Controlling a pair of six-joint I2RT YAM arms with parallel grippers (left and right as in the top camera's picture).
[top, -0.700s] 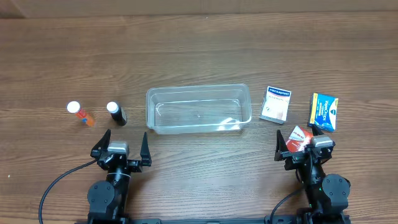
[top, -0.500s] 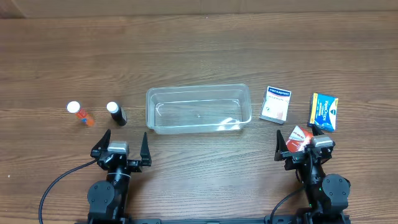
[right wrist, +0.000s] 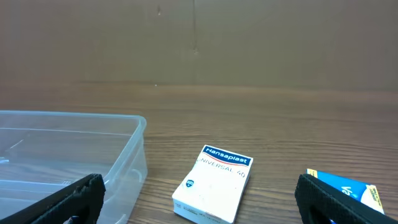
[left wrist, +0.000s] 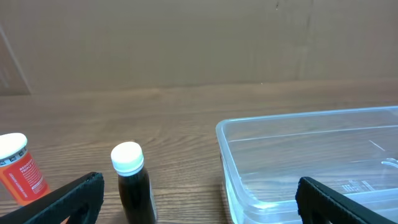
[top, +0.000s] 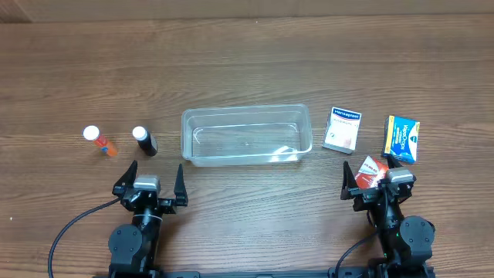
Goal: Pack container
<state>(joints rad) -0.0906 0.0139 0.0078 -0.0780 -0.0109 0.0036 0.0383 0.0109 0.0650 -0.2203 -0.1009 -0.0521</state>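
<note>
The clear container [top: 246, 136] lies empty at the table's middle; it shows in the left wrist view [left wrist: 311, 155] and the right wrist view [right wrist: 68, 155]. A dark bottle with a white cap [top: 144, 141] [left wrist: 134, 183] and an orange bottle with a white cap [top: 99, 140] [left wrist: 18, 169] stand left of it. A white Hansaplast box [top: 341, 129] [right wrist: 214, 183], a blue-yellow box [top: 402, 139] [right wrist: 345, 186] and a red-white packet [top: 370, 170] lie to its right. My left gripper [top: 151, 179] [left wrist: 199, 199] is open and empty, below the dark bottle. My right gripper [top: 374, 179] [right wrist: 199, 199] is open over the red-white packet.
The wooden table [top: 247, 62] stretches bare behind the objects. A brown wall [left wrist: 186, 43] stands at the back. Cables run from both arm bases at the front edge.
</note>
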